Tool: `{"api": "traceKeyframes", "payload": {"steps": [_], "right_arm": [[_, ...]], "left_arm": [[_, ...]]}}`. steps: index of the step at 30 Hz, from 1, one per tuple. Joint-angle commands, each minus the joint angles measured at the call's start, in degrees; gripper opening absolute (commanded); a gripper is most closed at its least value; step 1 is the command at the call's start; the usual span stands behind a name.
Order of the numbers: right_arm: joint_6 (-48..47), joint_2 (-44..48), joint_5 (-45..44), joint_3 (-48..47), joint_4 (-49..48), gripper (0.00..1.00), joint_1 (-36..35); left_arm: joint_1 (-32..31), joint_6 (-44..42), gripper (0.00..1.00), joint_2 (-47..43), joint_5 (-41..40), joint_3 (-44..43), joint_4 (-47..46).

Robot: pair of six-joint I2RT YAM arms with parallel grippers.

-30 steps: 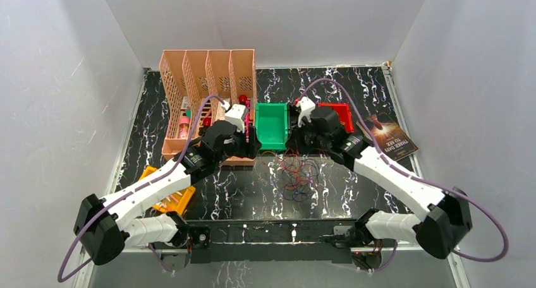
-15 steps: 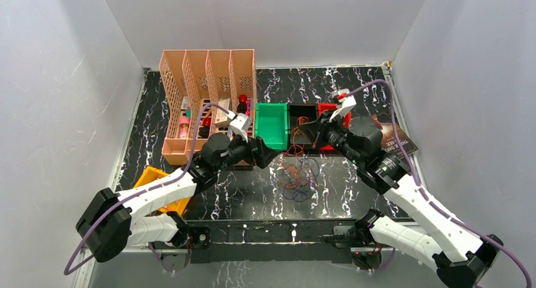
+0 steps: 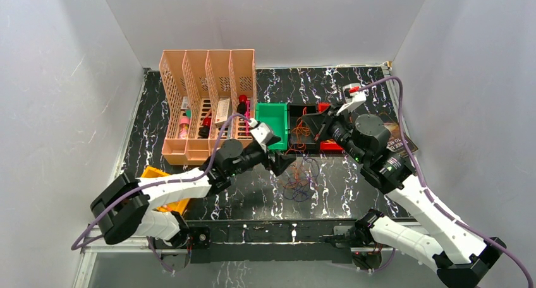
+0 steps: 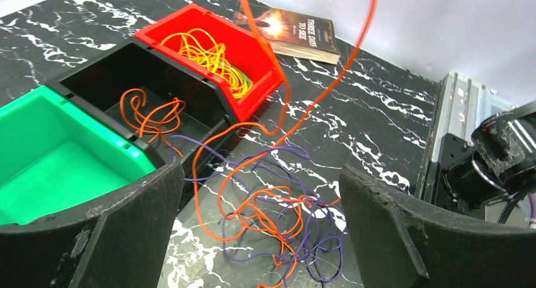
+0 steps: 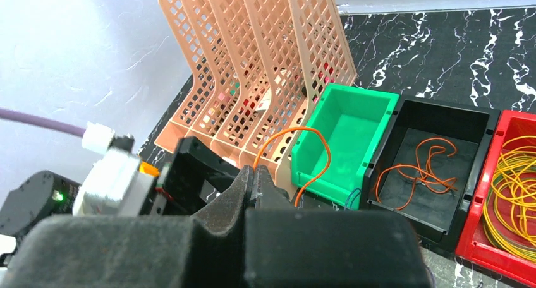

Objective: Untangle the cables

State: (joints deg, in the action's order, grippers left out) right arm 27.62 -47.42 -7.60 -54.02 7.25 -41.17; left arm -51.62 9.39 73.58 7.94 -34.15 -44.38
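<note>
A tangle of orange and purple cables (image 3: 300,180) (image 4: 278,218) lies on the dark marbled table in front of the bins. My left gripper (image 3: 280,151) (image 4: 260,171) hangs well above the tangle's left side, wide open and holding nothing. My right gripper (image 3: 310,125) (image 5: 254,174) is raised over the black bin (image 3: 297,108) and shut on an orange cable (image 5: 319,143). That strand (image 4: 354,42) rises steeply out of the tangle. More orange cables (image 4: 152,114) (image 5: 420,168) lie in the black bin, and yellow cables (image 4: 208,51) (image 5: 515,199) fill the red bin (image 4: 253,54).
An empty green bin (image 3: 272,120) (image 4: 50,168) (image 5: 347,136) stands left of the black one. A peach file rack (image 3: 205,98) (image 5: 265,67) is at the back left, a book (image 3: 398,139) (image 4: 297,32) at the right, a yellow tray (image 3: 167,199) at the near left.
My left gripper has opened wide and moved right towards the tangle. My right gripper has swung up and to the right, drawing the orange cable with it.
</note>
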Motion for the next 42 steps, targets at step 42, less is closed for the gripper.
{"api": "traceKeyframes", "payload": {"steps": [42], "right_arm": [[-6.30,3.65,-2.86,-21.22,2.04,0.00,-0.05]], "left_arm": [[-13.78,4.17,0.78,22.69,-15.65,3.60,-13.52]]}}
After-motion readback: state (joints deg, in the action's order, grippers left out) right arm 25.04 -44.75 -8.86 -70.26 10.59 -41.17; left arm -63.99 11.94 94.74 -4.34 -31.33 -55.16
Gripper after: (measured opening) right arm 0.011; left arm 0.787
